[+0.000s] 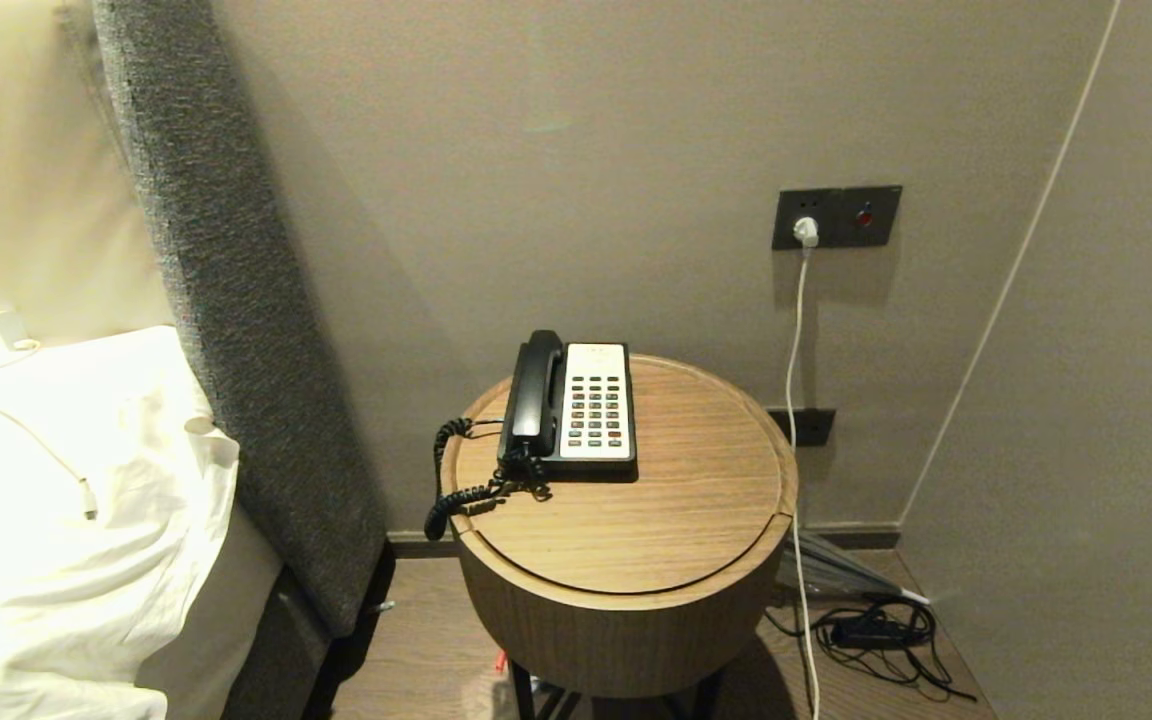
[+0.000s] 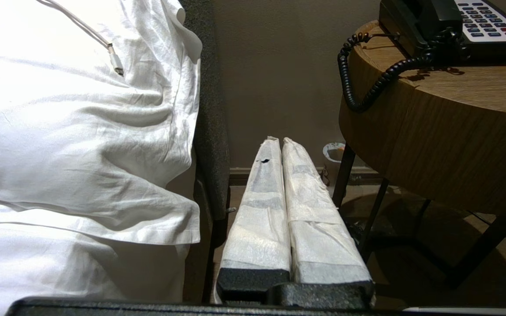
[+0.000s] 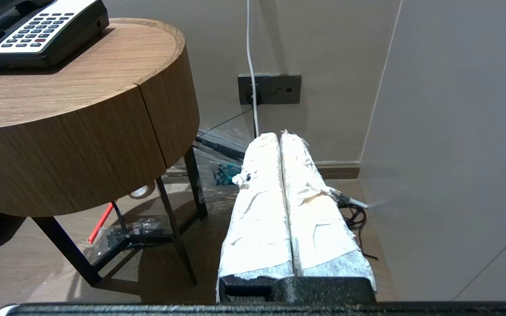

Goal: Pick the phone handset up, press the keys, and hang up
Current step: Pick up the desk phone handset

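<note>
The glossy black phone handset (image 1: 536, 392) rests in its cradle on the left side of the black-and-white phone base (image 1: 586, 462), on a round wooden side table (image 1: 676, 500). Its coiled cord (image 1: 454, 470) hangs over the table's left rim. The keys (image 1: 596, 409) form a grid on the white faceplate. Neither arm shows in the head view. My left gripper (image 2: 278, 141) hangs shut and empty below table height, between the bed and the table. My right gripper (image 3: 280, 134) is shut and empty too, low at the table's right, towards the wall.
A bed with a white pillow (image 1: 66, 500) and a grey upholstered headboard (image 1: 236, 300) stands left of the table. A white cable (image 1: 796, 400) runs from a wall socket (image 1: 836, 216) down past the table's right side. A side wall (image 1: 1086, 450) closes the right.
</note>
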Controlling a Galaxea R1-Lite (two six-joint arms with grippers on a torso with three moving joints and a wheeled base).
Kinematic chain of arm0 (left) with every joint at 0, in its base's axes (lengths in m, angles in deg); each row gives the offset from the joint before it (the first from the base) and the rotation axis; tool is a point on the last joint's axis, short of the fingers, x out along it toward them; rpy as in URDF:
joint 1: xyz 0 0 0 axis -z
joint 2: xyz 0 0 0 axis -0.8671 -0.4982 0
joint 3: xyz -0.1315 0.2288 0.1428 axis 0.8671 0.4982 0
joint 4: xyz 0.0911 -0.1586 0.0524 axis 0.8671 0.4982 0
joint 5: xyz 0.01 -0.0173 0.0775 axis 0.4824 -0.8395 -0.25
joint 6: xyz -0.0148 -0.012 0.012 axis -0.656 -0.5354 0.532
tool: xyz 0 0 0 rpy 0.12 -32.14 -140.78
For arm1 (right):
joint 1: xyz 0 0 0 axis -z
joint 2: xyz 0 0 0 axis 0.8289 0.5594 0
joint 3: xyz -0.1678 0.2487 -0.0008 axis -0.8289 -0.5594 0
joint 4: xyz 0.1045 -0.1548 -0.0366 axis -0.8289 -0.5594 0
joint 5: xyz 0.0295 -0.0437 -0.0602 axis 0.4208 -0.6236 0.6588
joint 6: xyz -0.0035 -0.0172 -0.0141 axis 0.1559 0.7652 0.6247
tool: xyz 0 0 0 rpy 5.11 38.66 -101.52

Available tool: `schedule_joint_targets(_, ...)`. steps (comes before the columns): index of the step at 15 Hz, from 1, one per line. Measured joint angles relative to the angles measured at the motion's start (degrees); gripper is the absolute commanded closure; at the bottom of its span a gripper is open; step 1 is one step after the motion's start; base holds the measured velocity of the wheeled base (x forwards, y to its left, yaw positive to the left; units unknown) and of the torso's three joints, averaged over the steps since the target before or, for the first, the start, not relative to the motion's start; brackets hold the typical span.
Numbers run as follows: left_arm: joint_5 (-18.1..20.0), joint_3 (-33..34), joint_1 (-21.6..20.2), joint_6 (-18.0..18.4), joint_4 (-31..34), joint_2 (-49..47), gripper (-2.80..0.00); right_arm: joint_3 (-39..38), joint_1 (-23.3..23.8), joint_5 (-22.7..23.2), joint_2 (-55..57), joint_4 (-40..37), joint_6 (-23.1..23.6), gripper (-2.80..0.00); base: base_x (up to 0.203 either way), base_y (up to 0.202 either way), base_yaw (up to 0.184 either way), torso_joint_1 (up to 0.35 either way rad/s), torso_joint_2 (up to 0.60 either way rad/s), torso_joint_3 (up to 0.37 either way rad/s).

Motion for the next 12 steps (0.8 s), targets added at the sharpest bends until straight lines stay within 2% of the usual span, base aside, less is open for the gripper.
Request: schedule_joint_targets(12, 0.0, 0.0, 0.0, 0.0, 0.0, 0.0, 0.00, 0.0, 0.0, 0.0, 0.0, 0.0, -0.1, 0.00, 0.000, 0.000, 0.000, 0.000, 0.00, 0.000)
